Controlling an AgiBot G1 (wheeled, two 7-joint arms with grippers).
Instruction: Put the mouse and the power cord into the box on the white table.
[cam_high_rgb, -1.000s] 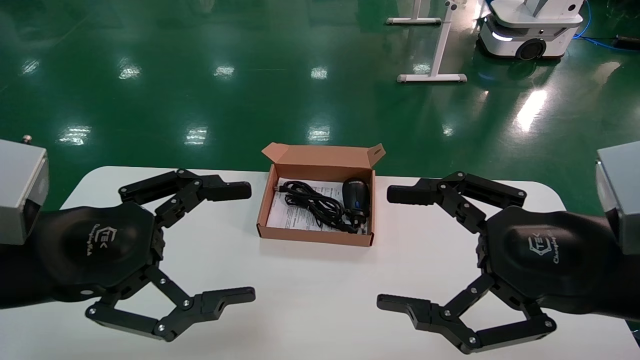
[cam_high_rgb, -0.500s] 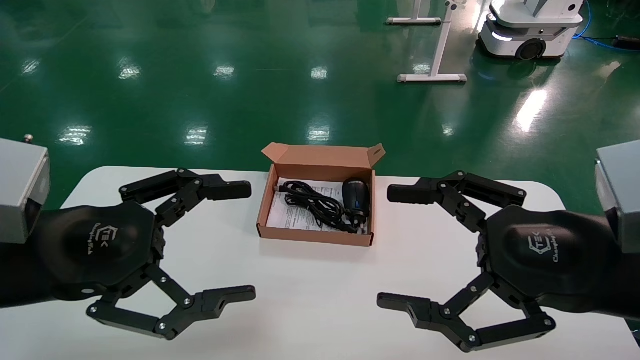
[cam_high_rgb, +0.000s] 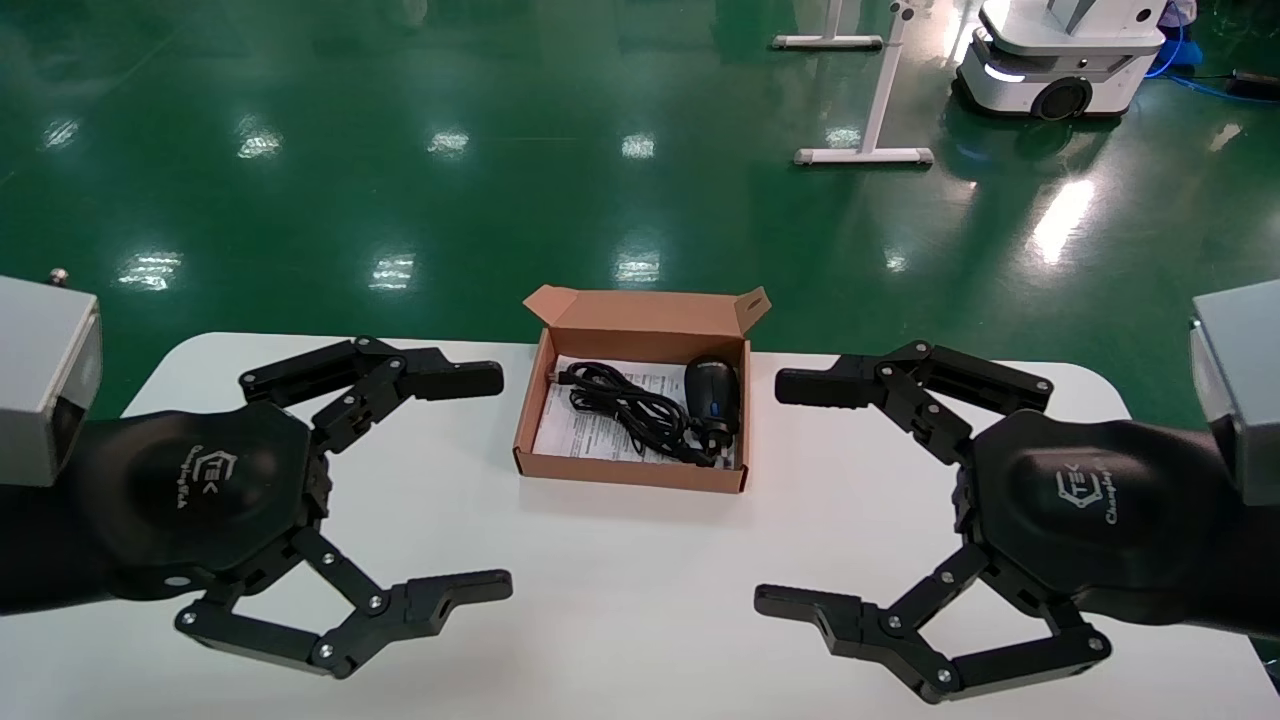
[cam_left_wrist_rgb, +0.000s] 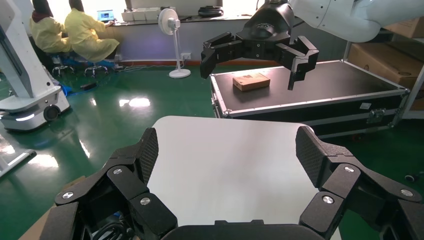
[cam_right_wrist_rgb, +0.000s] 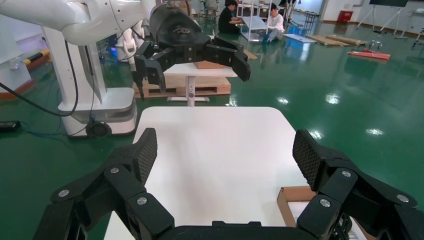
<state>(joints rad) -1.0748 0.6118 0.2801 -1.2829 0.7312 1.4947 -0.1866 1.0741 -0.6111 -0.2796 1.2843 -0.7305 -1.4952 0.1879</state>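
From my head camera, the cardboard box (cam_high_rgb: 632, 420) sat open on the white bench (cam_high_rgb: 620, 590), lid flap standing at its far edge. Inside it lay the mouse (cam_high_rgb: 712, 388), toward the box's right wall, and the coiled power cord (cam_high_rgb: 628, 408) just left of it, both resting on a printed paper sheet (cam_high_rgb: 566, 430). My left tool (cam_high_rgb: 480, 484) hovered left of the box, fingers spread wide apart, gripping nothing. My right tool (cam_high_rgb: 790, 492) hovered right of the box, equally spread and empty.

From my left wrist, my left tool's (cam_left_wrist_rgb: 227, 152) fingers framed bare bench (cam_left_wrist_rgb: 225, 165), and the right tool (cam_left_wrist_rgb: 259, 50) hung spread beyond it.

From my right wrist, my right tool (cam_right_wrist_rgb: 225, 150) showed spread fingers, a corner of the box (cam_right_wrist_rgb: 295, 197) beside one finger, and the left tool (cam_right_wrist_rgb: 192, 56) opposite.
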